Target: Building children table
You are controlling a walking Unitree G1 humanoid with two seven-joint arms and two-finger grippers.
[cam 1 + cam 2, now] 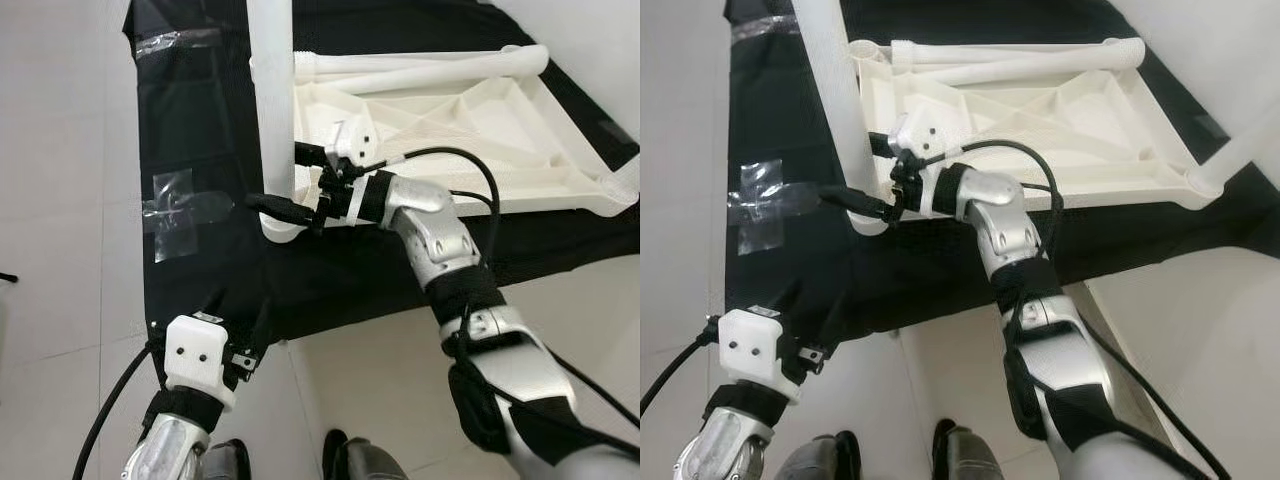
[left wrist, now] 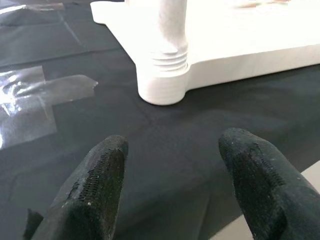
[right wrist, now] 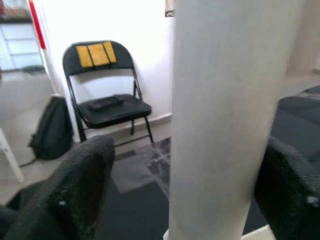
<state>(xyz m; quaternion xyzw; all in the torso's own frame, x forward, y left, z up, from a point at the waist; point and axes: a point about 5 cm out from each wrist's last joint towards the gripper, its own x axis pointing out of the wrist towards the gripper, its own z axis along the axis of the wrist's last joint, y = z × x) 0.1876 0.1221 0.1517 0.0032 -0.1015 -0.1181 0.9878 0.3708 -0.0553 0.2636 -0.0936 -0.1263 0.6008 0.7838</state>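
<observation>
An upturned white plastic tabletop (image 1: 470,130) lies on a black mat (image 1: 200,120). One white leg (image 1: 272,90) stands upright in the near-left corner socket (image 2: 161,82). My right gripper (image 1: 275,177) is open around the base of that leg, one black finger on each side; a gap on one side shows in the right wrist view (image 3: 187,150). Two loose white legs (image 1: 420,65) lie along the tabletop's far edge. Another leg (image 1: 1240,150) rises from the right corner. My left gripper (image 1: 238,305) hovers open over the mat's front edge, holding nothing (image 2: 170,145).
Clear tape patches (image 1: 175,205) stick to the mat left of the leg. White tiled floor (image 1: 60,200) surrounds the mat. A black folding chair (image 3: 107,85) and a dark backpack (image 3: 47,130) stand by a wall beyond the leg.
</observation>
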